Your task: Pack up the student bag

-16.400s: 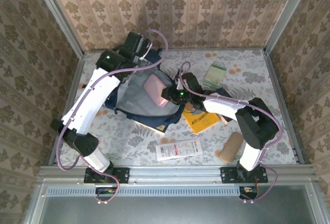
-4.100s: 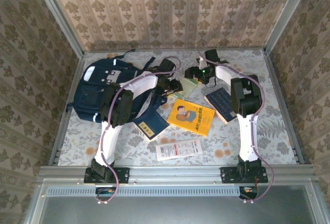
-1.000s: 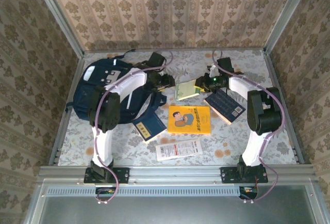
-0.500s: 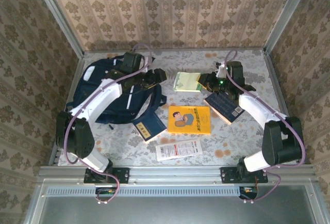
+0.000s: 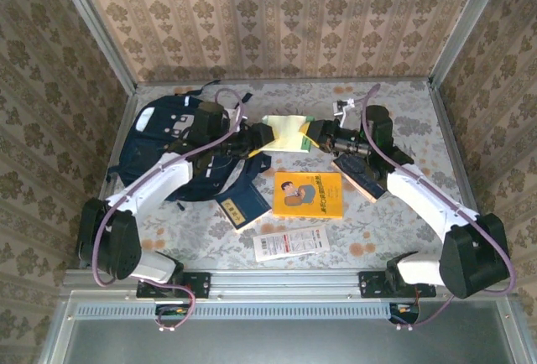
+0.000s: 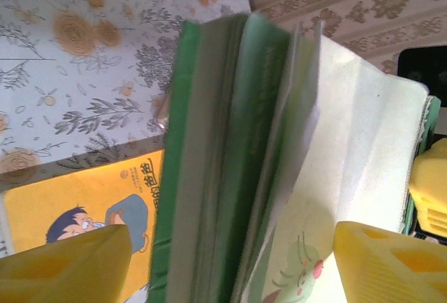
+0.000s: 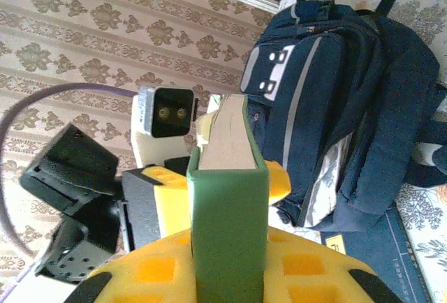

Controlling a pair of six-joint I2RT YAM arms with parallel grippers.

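Green and thick, the book (image 5: 285,132) hangs in the air between the two arms; half a second ago it was further right, by the right gripper alone. The right gripper (image 5: 316,135) pinches it tight by the spine, its yellow pads (image 7: 154,268) pressed on both sides. The left gripper (image 5: 252,140) has spread its jaws wide, so its fingers (image 6: 63,261) stand on each side of the pages and do not squeeze yet. It looks like the book is being passed to the left arm, which is nearer the student bag (image 5: 155,142). The bag lies at the far left of the table (image 5: 419,121), and I cannot tell if its top is open. Waiting on the table are a yellow book (image 5: 309,195), a small navy booklet (image 5: 243,203), a dark blue book (image 5: 359,175) and a white packet (image 5: 291,243). The loose pages flop open, so the left jaws may catch only some of them
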